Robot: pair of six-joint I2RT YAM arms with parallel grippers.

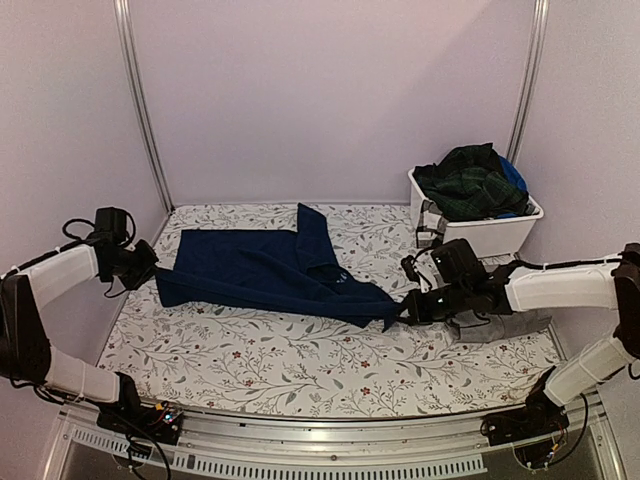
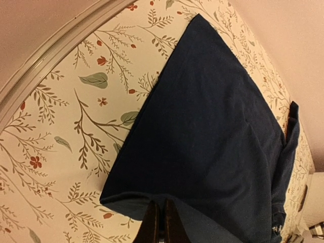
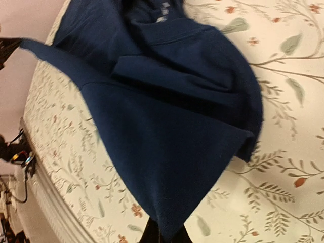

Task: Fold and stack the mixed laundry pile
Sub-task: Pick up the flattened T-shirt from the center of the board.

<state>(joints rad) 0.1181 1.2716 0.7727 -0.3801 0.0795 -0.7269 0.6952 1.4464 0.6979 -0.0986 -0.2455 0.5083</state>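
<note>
A navy blue garment (image 1: pixel 260 270) lies stretched across the floral table cloth (image 1: pixel 300 360), with one flap folded up toward the back. My left gripper (image 1: pixel 152 272) holds its left end; in the left wrist view the fingers (image 2: pixel 161 212) are shut on the hem of the navy cloth (image 2: pixel 212 136). My right gripper (image 1: pixel 408 308) pinches the garment's right corner, and the right wrist view shows the navy cloth (image 3: pixel 167 126) drawn into the shut gripper (image 3: pixel 164 232). A dark green plaid garment (image 1: pixel 470 185) is heaped in the bin. A grey garment (image 1: pixel 505 328) lies under my right arm.
A white plastic bin (image 1: pixel 500 232) stands at the back right, with a bright blue cloth (image 1: pixel 513 175) beside the plaid one. Pale walls and metal posts enclose the table at the back and sides. A metal rail (image 1: pixel 320 440) runs along the near edge.
</note>
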